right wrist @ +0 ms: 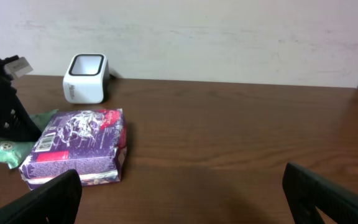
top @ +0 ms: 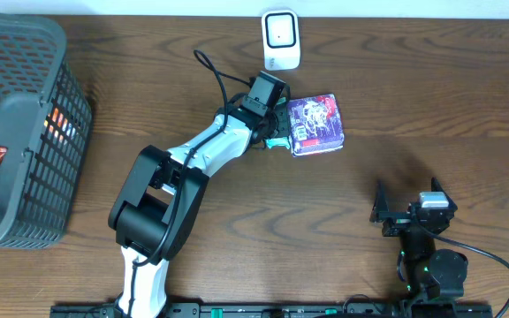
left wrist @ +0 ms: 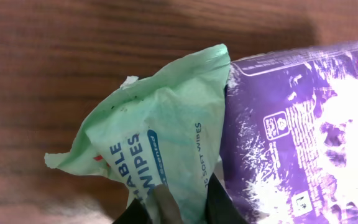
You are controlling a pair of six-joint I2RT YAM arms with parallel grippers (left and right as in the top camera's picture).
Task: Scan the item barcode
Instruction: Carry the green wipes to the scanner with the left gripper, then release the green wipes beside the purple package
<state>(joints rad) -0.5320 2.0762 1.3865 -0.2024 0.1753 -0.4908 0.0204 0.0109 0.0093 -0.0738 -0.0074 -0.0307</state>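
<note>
My left tool is almost shut, pinching the crumpled green plastic wipes pack. The pack is near the white box scanner, on my side of it, touching a glossy purple packet. My right tool is wide open, empty and well apart from the scanner.

1 scanner, 1 basket, 3 pkts.

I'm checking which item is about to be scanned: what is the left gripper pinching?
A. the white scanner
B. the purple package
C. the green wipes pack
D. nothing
C: in the left wrist view the left gripper is shut on the edge of the green wipes pack, while the purple package lies beside it, ungripped.
</note>
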